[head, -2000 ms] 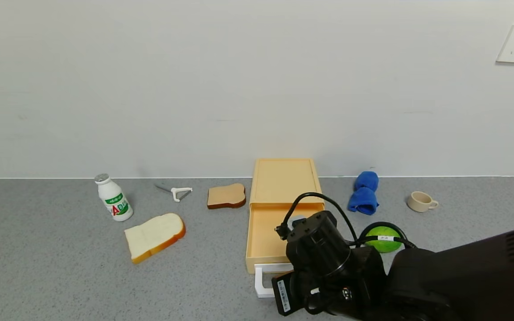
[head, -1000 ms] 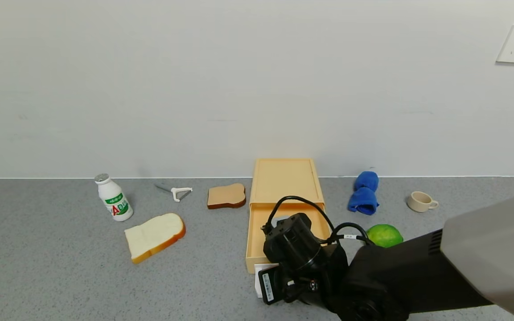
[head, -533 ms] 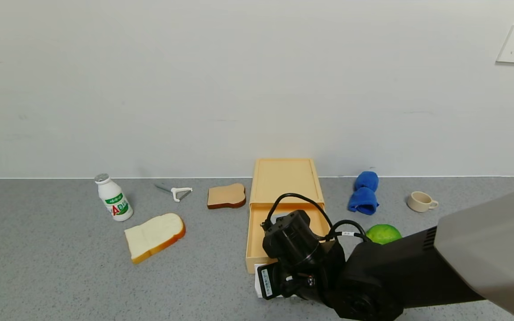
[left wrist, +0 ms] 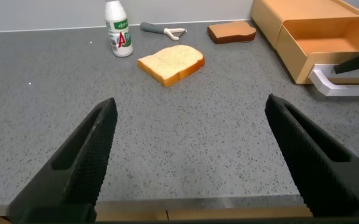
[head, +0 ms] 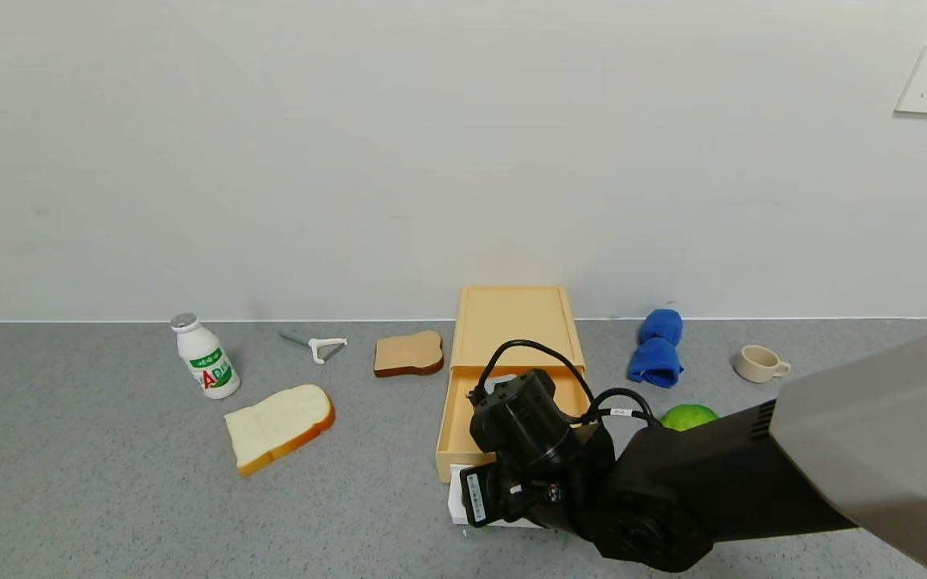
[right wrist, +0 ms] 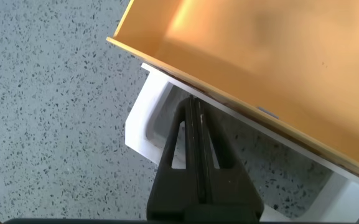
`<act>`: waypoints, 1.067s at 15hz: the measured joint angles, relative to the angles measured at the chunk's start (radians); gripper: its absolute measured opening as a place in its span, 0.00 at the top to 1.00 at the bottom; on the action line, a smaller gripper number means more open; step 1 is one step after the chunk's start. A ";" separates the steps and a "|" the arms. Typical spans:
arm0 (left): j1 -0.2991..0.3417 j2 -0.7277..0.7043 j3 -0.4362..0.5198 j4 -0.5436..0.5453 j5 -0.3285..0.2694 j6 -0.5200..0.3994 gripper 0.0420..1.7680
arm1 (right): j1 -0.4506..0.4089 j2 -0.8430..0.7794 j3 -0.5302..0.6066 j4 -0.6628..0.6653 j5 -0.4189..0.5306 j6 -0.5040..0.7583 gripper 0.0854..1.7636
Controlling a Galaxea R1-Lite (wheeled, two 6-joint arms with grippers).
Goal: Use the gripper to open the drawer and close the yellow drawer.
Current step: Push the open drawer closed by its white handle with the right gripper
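Grey counter (head: 109, 498): two bread slices (head: 279, 426), one drawer (head: 503, 346); right end effector (right wrist: 195, 124) pressed together in handle (right wrist: 143, 121)

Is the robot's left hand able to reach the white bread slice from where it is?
Probably yes. The left gripper is open and faces the white bread slice across bare grey counter, with nothing between them. The drawer sits off to one side.

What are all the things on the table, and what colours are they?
drawer: 1, pale yellow, pulled open, middle of table
handle: 1, white, on drawer front
bread slice: 1, white, left of drawer
toast slice: 1, brown, beside drawer
bottle: 1, white and green, far left
peeler: 1, white, near wall
cloth: 1, blue, right of drawer
cup: 1, cream, far right
fruit: 1, green, behind arm
left tool: open, hovering over table
right tool: black, shut, tip in the handle
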 joint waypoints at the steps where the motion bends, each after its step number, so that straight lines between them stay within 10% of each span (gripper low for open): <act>1: 0.000 0.000 0.000 0.000 0.000 0.000 0.03 | -0.004 0.003 -0.006 0.001 0.001 -0.002 0.98; 16: 0.000 0.000 0.000 0.000 0.000 0.000 0.03 | -0.040 0.004 -0.041 0.068 0.002 0.003 0.98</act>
